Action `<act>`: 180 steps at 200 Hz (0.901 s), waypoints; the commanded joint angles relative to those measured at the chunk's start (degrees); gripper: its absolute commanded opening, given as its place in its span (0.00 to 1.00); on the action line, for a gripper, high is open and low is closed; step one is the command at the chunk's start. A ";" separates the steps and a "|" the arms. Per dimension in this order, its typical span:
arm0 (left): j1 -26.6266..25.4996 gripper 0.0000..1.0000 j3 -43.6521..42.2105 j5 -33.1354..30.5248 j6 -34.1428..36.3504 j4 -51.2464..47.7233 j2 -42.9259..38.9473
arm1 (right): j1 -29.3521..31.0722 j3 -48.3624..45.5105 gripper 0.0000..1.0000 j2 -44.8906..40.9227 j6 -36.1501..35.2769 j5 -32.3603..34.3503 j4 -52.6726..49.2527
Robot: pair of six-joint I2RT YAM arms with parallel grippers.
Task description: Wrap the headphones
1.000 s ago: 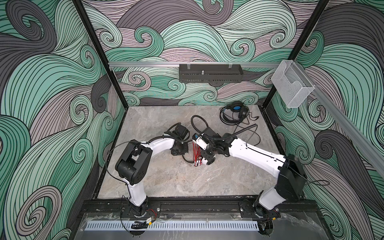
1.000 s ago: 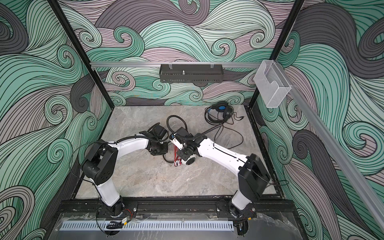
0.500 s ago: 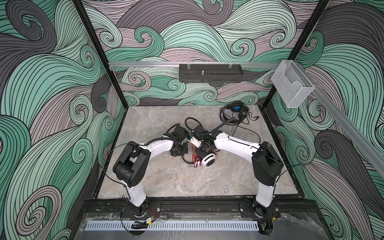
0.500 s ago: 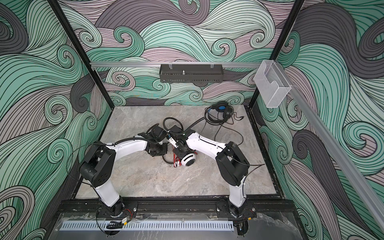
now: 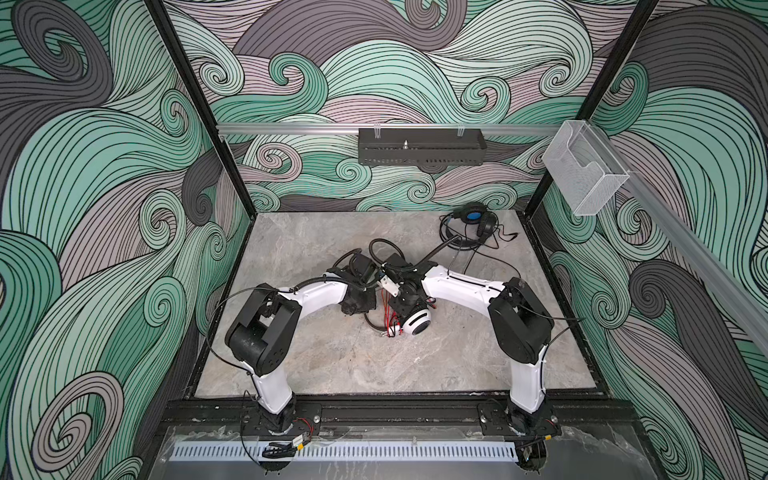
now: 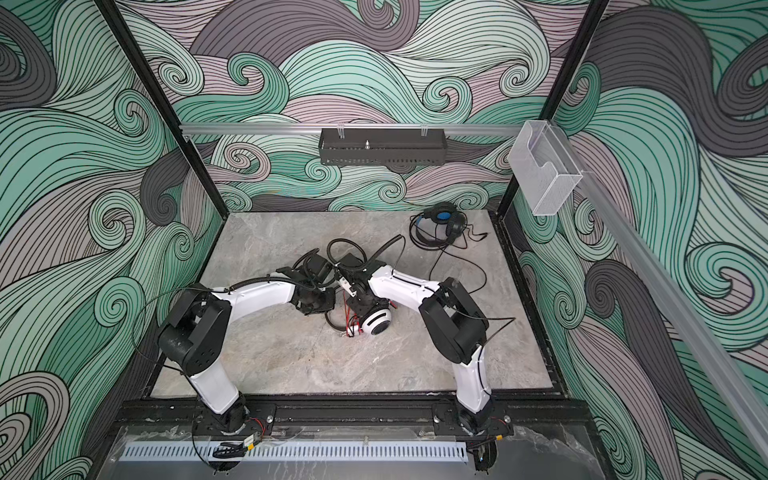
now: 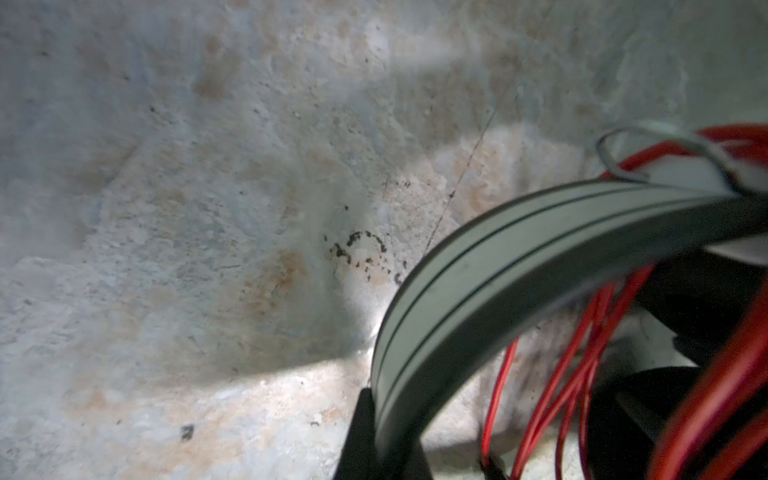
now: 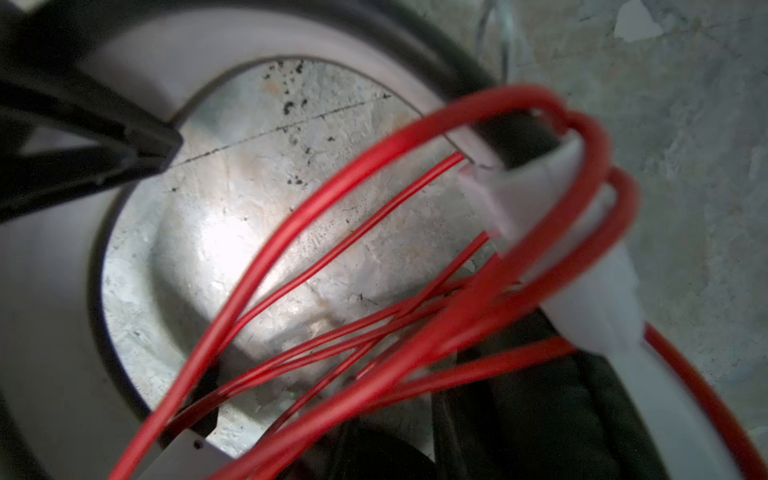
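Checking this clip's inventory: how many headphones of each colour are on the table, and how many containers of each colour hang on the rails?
white headphones: 1
black headphones: 1
black tray: 1
clear holder: 1
Total: 4

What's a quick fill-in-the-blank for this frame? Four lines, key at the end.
1. The thin cord looped on the white headphones is ____.
2. The black headphones have a ____ ear-cup lining.
3. In both top views the black headphones lie at the far ____ corner of the table.
4. The left gripper is shut on the white headphones' ____.
Missing words: red; blue; right; headband.
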 commanded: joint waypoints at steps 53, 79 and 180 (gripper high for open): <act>0.12 0.00 1.61 0.38 0.80 -1.43 -1.95 | -0.54 -1.88 0.38 -12.38 2.83 0.21 -1.33; 0.38 0.00 2.00 0.80 1.30 -1.78 -1.97 | -0.36 -2.23 0.40 -15.84 3.75 -0.40 -2.59; 15.54 0.00 24.28 20.75 12.54 -13.41 7.90 | -1.91 0.69 0.91 -31.73 5.69 5.24 -6.86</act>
